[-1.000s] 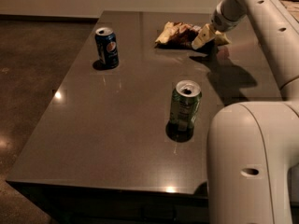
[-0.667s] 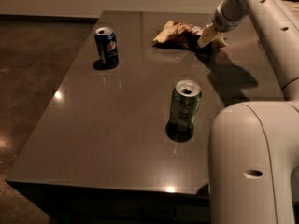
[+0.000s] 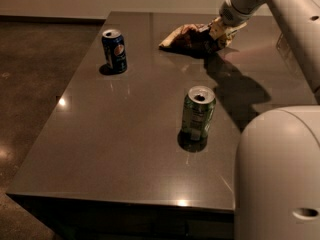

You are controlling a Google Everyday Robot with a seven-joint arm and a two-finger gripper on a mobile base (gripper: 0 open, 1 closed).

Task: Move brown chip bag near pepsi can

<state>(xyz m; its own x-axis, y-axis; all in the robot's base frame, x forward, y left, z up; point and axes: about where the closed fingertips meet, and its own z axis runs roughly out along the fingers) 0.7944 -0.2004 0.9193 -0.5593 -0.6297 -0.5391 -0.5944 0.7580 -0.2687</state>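
Note:
The brown chip bag point(image 3: 186, 36), crinkled with a dark middle and pale ends, lies at the far side of the dark table point(image 3: 140, 149). My gripper point(image 3: 219, 33) reaches down from the upper right and is shut on the bag's right end. The pepsi can point(image 3: 114, 50), dark blue with a round logo, stands upright at the far left of the table, well to the left of the bag.
A green can point(image 3: 198, 113) stands upright in the middle of the table, nearer than the bag. My white arm and base point(image 3: 280, 179) fill the right side of the view. The table's left edge drops to a brown floor point(image 3: 35, 84).
The gripper has risen slightly at the bag's right end, and the bag's left tip has shifted a little to the left. Both cans have stayed put.

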